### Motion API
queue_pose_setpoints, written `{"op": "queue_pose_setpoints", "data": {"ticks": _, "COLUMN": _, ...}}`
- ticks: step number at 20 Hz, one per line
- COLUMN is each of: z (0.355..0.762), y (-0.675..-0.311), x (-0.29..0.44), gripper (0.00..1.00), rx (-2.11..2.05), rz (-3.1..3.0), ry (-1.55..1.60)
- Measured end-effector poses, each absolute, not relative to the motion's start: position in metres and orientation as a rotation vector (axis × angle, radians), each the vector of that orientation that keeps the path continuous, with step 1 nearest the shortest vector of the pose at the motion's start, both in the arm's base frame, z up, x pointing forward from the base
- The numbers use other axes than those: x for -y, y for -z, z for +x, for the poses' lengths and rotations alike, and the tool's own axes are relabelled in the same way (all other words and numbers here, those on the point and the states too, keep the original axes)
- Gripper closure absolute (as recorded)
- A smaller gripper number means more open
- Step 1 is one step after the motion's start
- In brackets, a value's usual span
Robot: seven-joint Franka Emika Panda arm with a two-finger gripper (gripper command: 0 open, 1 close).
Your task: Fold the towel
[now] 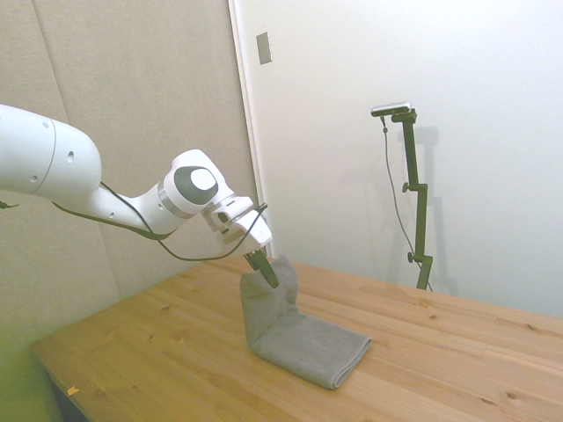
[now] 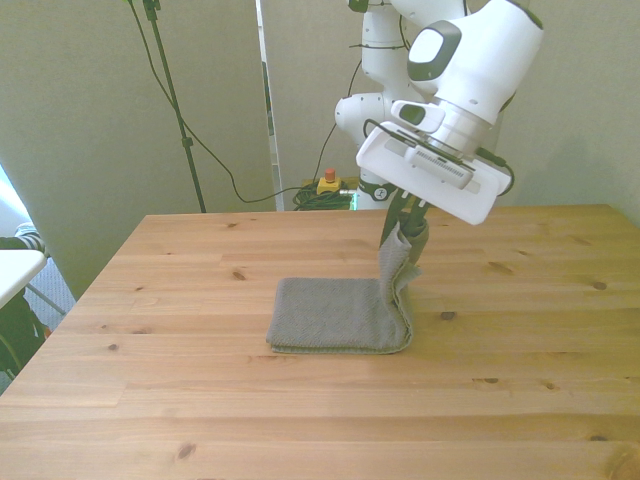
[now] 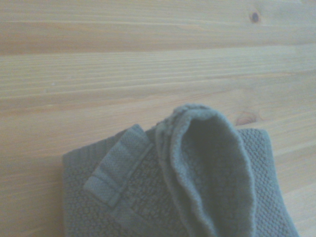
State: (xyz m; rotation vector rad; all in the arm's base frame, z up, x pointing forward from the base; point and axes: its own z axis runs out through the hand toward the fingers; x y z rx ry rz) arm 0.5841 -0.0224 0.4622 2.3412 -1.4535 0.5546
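Note:
The grey towel [image 2: 335, 315] lies on the wooden table [image 2: 200, 400], one end flat and the other end lifted nearly upright. My gripper [image 2: 405, 224] is shut on that raised end, pinching its top edge above the towel's left end in the side view. In the side view the towel [image 1: 303, 338] stands up in a steep bend under the gripper [image 1: 261, 266]. The wrist view shows the lifted towel [image 3: 207, 173] curling over the flat layers beneath it.
A red-and-yellow button box [image 2: 327, 182] sits behind the table's far edge beside the robot base. A sleeve and part of a white surface [image 2: 15, 262] show at the front view's left edge.

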Motion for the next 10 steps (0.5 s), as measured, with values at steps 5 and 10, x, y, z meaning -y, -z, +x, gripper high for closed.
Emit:
{"op": "queue_pose_setpoints", "data": {"ticks": 5, "z": 0.577, "y": -0.444, "x": 0.070, "gripper": 1.00, "rx": 1.508, "rz": 2.326, "ry": -0.514}}
{"op": "queue_pose_setpoints", "data": {"ticks": 10, "z": 0.573, "y": -0.441, "x": 0.100, "gripper": 1.00, "rx": 1.545, "rz": 2.407, "ry": -0.445}}
